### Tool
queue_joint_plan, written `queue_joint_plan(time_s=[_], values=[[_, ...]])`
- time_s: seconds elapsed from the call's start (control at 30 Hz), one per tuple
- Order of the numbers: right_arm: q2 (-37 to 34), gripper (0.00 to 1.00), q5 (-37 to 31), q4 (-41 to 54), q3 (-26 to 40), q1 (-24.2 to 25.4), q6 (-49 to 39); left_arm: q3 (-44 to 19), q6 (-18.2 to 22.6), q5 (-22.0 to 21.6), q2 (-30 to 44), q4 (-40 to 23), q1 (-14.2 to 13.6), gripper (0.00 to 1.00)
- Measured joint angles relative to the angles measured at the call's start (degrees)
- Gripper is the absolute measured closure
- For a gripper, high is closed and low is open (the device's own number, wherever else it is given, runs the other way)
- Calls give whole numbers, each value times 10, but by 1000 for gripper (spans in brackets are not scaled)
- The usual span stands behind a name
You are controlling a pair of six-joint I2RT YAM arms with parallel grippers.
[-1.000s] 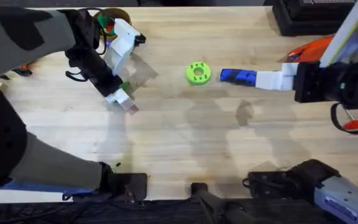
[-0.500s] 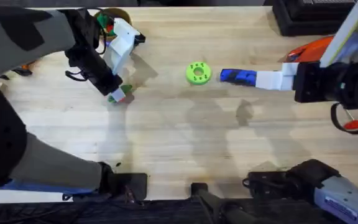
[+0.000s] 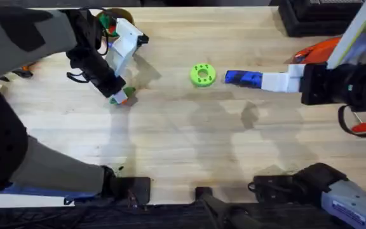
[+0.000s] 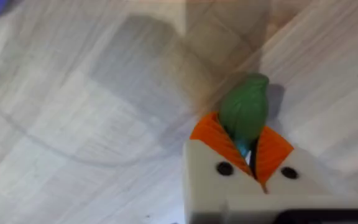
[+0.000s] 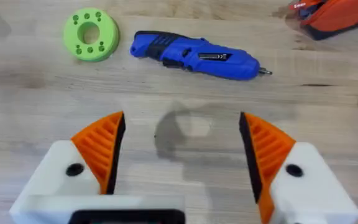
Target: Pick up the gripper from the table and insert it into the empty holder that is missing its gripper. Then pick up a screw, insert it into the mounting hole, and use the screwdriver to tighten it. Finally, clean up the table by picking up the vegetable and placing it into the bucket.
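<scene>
Pale wooden counter with long grain lines, soft shadows of the arms pooled at its centre. Dark equipment at 1 o'clock beyond the far edge; black arm bases and cabling along the 6 o'clock edge.

Toward 10 o'clock, left pincer low over the wood, clenched on the vegetable. Seen from the left wrist, orange ribbed pads pressed to either side of the green oblong vegetable, its rounded end poking out past the fingertips, just above the boards with its shadow right beside it. Left pincer white-bodied, two dark screw heads on its face.

At 11 o'clock, near the far edge, the bucket with tan rim, partly hidden behind a white robot claw and the left arm; green and orange bits visible at its mouth.

Near centre, slightly toward 12 o'clock, lime-green disc with holes, lying flat. Just beside it toward 3 o'clock, the blue screwdriver, lying on its side. From the right wrist, same screwdriver with metal bit pointing away from the disc.

Right pincer released, orange pads wide apart, hovering over bare wood near the screwdriver. Orange-red tool at 2 o'clock.
</scene>
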State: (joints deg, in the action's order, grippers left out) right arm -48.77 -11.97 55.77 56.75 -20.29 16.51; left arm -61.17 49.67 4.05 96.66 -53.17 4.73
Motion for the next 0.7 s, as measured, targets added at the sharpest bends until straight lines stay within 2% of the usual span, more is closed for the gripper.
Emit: queue_joint_plan(time_s=[0.17,0.37,0.57,0.7], values=[[0,10,0,0,0,0,0,-24,0,2,0,-44,0,971],[0,10,0,0,0,0,0,-110,-2,6,-20,-83,0,971],[0,10,0,0,0,0,0,-188,-62,7,-71,-83,0,971],[0,11,0,-1,0,0,0,-210,-103,8,-95,-37,2,971]])
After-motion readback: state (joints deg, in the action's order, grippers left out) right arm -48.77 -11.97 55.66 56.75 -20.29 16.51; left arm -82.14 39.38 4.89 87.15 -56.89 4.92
